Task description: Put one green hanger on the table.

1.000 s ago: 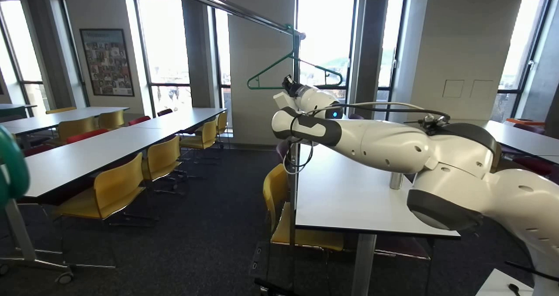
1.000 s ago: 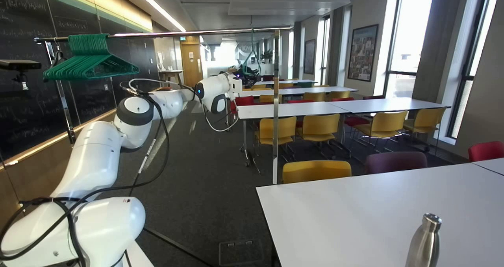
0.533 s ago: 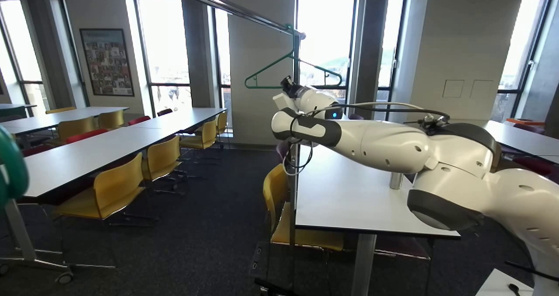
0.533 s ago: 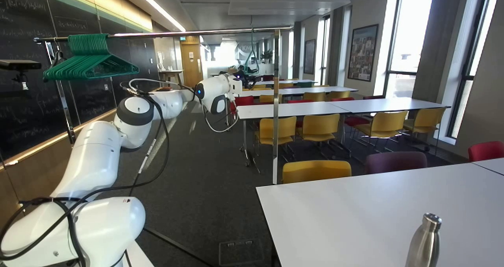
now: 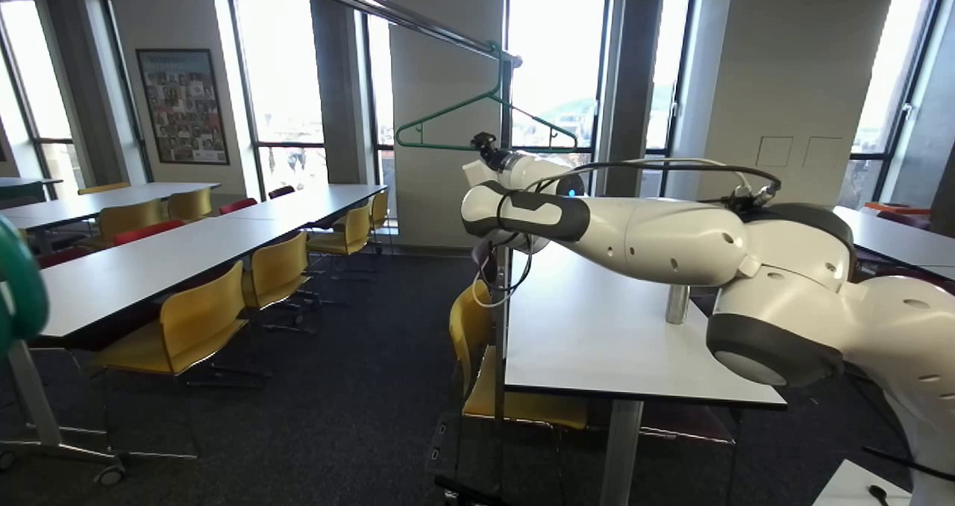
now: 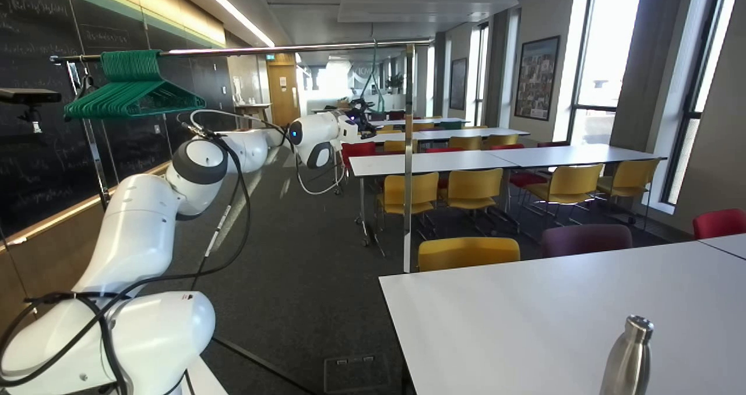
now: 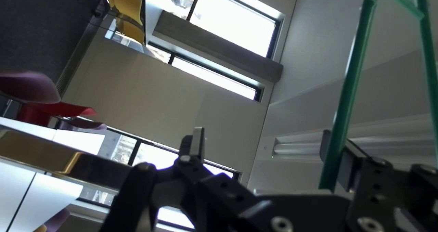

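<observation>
The green hanger [image 5: 486, 96] hangs near one end of the clothes rail [image 6: 245, 50], apart from the hanger bunch [image 6: 134, 86] at the rail's opposite end. Nothing more looks done: you have yet to grip it, lift it off and lay it on the white table [image 5: 589, 353] with the steel bottle [image 6: 627, 357], lower than the rail. Your gripper [image 7: 269, 144], under the rail, has its fingers [image 7: 197, 144] spread; the hanger crosses one, contact unclear. Against half a second ago, the hanger has swung beneath the rail and the gripper looks turned.

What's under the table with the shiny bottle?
In an exterior view, a leg, part of a yellow chair and a dark seat show under the table; it hides anything farther back.
</observation>
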